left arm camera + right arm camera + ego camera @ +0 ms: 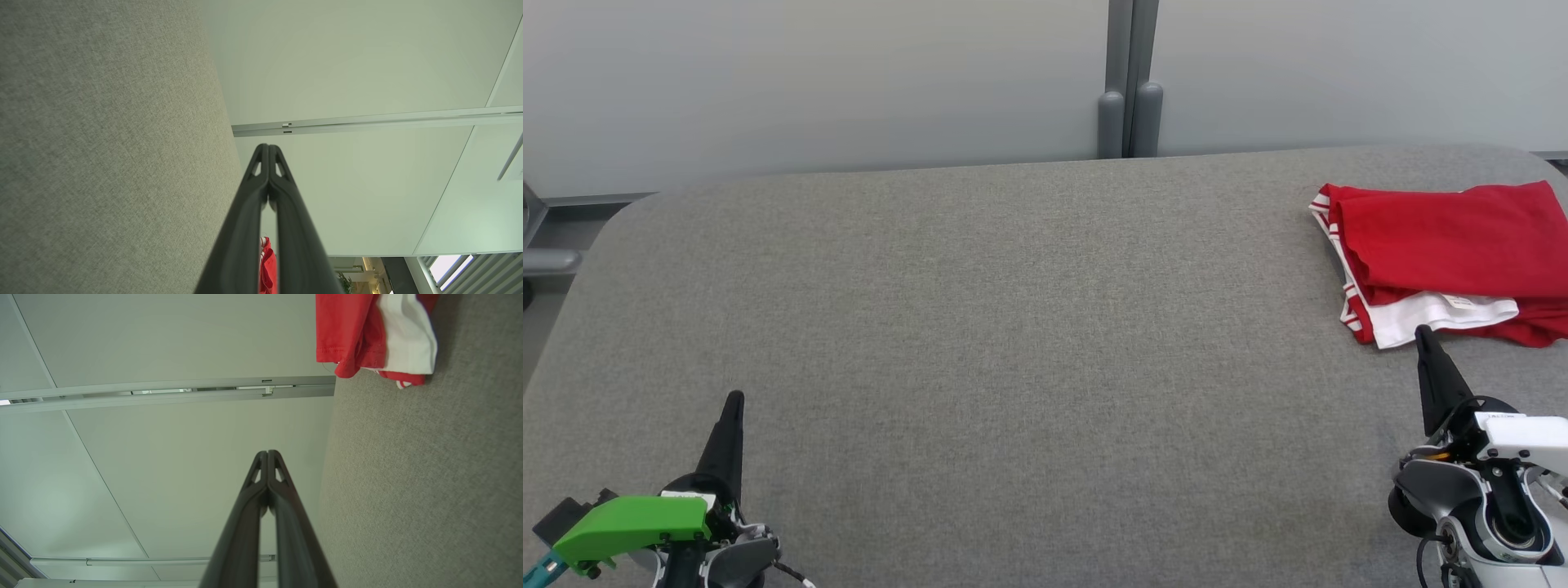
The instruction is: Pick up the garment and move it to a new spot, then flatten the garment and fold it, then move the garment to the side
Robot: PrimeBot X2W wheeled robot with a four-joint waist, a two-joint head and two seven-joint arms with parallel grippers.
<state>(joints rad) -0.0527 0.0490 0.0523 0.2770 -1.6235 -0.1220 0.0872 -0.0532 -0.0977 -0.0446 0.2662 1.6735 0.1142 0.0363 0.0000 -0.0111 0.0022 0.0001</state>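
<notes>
My left gripper [734, 398] sits at the lower left of the grey fabric table [1013, 327]. Its two dark fingers are pressed together to a single point, with nothing between them. In my left wrist view the fingers meet at the tips.

The middle of the table is plain grey cloth.

The garment [1445, 253] lies at the far right of the table, near the back edge, and runs out of the head view on the right. It is folded into a flat, layered bundle. Its long axis runs left to right, roughly along the table's back edge. The end with red-and-white striped trim points left, toward the table's middle. The top layers are bright red. A white layer with a small label sticks out along the near side.

My right gripper [1423, 331] is at the lower right, also closed on nothing, with its fingertips together. It points up toward the garment's white near edge and its tip is close to it. I cannot tell whether it touches.
</notes>
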